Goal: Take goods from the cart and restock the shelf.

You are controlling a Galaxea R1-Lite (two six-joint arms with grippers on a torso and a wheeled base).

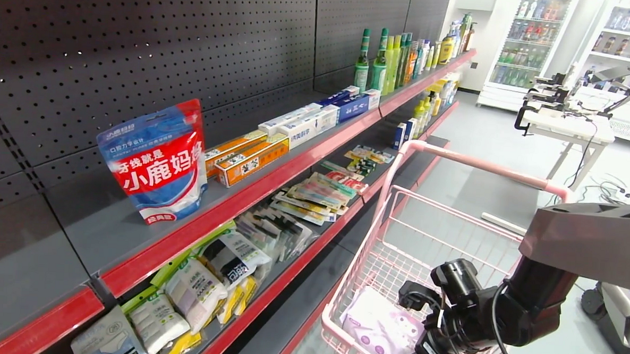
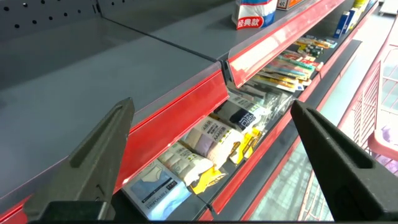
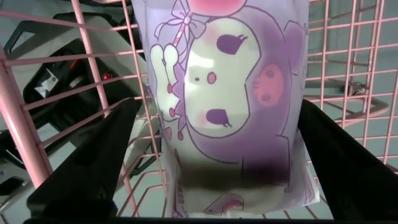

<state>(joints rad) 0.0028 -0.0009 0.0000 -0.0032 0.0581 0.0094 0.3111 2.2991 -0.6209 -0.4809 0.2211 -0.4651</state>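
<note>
Right arm [image 1: 532, 309] sits low at near right, wrist [image 1: 459, 282] bent down and to the left. Right claw [image 3: 217, 106] points downward, fingers spread wide. Left claw [image 2: 211, 106] is also wide apart, both fingers [image 2: 93, 162] straight and parallel.

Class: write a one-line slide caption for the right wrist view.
Open right gripper poised either side of a purple cartoon packet in the pink cart.

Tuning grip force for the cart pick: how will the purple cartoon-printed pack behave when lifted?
The purple pack looks film-wrapped and puffy, so it probably dents and sags rather than staying stiff. Its glossy wrap may slip in the right hand. Likely light for its bulk.
</note>
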